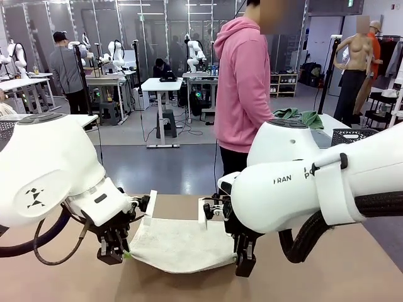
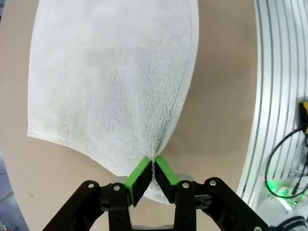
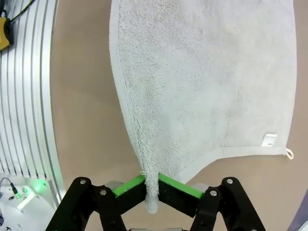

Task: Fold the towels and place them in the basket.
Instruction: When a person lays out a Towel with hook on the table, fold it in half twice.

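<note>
From the front, my left claw (image 1: 118,253) and right claw (image 1: 243,263) each pinch a near corner of the cream towel (image 1: 179,242) spread on the table (image 1: 75,277), my left wrist shows green pads (image 2: 141,179) clamped on its bunched edge, and my right wrist shows the same.

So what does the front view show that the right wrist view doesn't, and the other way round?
Front view adds: the left gripper pinching a near corner of the off-white towel, and a person in a pink hoodie standing at the far side. Right wrist view adds: a small white label and a hanging loop at one towel corner, plus a ribbed metal rail. Both: that towel over the brown table, with the right gripper shut on its edge.
</note>
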Available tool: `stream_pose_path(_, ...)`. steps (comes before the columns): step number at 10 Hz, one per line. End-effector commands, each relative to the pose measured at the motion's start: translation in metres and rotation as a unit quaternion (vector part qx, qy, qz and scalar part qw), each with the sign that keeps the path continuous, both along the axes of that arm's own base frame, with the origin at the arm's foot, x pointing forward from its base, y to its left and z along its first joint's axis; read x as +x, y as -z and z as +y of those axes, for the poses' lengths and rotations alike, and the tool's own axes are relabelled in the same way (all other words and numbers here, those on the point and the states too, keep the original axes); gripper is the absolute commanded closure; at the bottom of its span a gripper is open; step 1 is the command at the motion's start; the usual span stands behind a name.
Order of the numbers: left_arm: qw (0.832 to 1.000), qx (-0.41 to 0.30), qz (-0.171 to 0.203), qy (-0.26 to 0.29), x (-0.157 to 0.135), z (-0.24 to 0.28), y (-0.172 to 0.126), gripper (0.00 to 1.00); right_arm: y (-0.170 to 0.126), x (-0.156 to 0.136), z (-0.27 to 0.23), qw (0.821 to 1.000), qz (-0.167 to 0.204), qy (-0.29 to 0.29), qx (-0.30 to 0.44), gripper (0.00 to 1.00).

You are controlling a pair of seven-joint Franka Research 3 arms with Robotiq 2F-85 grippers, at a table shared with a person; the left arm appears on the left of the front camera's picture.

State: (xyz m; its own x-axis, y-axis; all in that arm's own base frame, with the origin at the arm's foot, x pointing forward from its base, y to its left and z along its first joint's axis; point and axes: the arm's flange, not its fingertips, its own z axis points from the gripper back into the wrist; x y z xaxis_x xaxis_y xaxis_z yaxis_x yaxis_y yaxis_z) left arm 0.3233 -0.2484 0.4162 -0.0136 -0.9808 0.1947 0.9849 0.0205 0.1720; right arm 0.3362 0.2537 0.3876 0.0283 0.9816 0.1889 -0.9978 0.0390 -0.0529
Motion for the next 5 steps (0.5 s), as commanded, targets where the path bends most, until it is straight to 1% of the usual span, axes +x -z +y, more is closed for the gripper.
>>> stream_pose_path(1,1.000,0.000,-0.001,-0.003,0.0009,0.0011,-0.0003,0.93,-0.0011,-0.0008,0.0009,1.000,-0.002,-0.001,0.001,1.00)
stream_pose_path(4,1.000,0.000,-0.001,-0.003,0.0009,0.0011,-0.0003,0.93,-0.0011,-0.0008,0.0009,1.000,-0.002,-0.001,0.001,1.00)
stream_pose_path(5,1.000,-0.002,0.001,-0.001,0.0008,0.0011,-0.0001,0.89,0.0001,-0.0002,0.0003,1.000,0.000,-0.001,0.000,1.00)
